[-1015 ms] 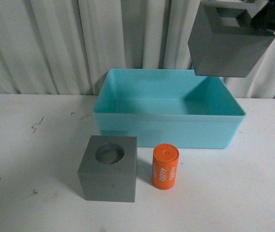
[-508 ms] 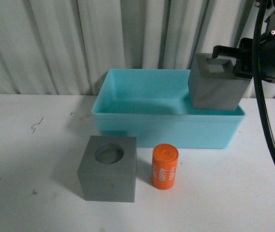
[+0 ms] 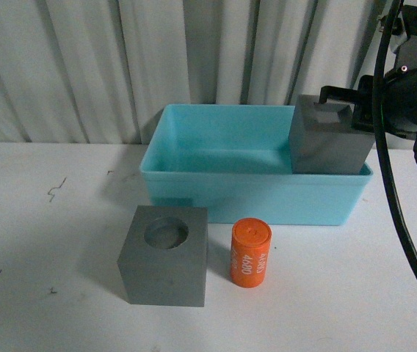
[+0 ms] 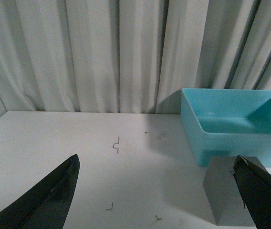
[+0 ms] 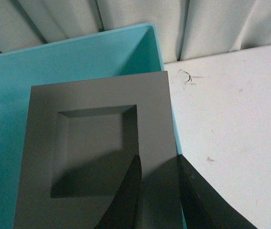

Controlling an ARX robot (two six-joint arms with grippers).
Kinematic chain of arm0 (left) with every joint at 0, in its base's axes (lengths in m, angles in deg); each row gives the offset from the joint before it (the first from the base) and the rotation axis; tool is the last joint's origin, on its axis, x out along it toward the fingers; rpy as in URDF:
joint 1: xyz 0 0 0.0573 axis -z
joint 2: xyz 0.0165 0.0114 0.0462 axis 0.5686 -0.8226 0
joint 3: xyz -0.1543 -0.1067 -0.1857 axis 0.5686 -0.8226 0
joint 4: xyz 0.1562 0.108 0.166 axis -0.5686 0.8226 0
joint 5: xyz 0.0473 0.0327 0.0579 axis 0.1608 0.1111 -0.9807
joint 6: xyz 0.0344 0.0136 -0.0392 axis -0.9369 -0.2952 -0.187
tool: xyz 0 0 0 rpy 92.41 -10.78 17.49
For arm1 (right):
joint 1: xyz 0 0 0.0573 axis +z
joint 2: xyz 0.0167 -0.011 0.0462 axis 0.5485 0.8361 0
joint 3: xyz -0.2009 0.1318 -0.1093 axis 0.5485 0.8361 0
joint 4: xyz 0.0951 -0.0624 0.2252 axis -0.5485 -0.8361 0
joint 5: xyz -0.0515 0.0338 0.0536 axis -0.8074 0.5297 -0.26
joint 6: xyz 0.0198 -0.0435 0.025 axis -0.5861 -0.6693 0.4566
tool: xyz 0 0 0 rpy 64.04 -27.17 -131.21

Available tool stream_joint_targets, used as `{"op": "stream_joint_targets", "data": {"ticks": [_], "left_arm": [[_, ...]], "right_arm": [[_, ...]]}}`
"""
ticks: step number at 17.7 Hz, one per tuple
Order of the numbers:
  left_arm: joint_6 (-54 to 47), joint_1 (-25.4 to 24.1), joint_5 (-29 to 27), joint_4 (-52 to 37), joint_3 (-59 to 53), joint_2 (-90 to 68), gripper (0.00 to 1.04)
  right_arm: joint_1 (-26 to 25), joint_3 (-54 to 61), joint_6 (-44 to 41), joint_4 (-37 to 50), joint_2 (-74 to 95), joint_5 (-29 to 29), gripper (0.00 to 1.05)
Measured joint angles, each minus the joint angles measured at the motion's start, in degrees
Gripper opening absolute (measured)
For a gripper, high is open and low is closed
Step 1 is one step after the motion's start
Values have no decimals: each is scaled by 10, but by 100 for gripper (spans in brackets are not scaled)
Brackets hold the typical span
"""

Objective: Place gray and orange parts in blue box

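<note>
Right wrist view: right jaws grip the square-holed gray cube [image 5: 97, 91] in the blue box [image 5: 78, 62]; left jaws wide.

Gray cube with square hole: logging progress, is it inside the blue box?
Inside the blue box, right end: the cube reaches below the rim. The right hand grips its wall. Touching the floor: cannot tell.

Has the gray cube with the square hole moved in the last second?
Yes. In the front view the cube has dropped from high above the blue box down into its right end, its base now behind the front rim.
</note>
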Motion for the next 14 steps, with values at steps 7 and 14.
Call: {"op": "stream_joint_targets", "data": {"ticks": [7,14], "left_arm": [[0,0,0,0,0,0,98],[0,0,0,0,0,0,98]], "right_arm": [[-7,14,41,38,-38,-24,63],[-30,164,54,52,-303,-17,97]]}}
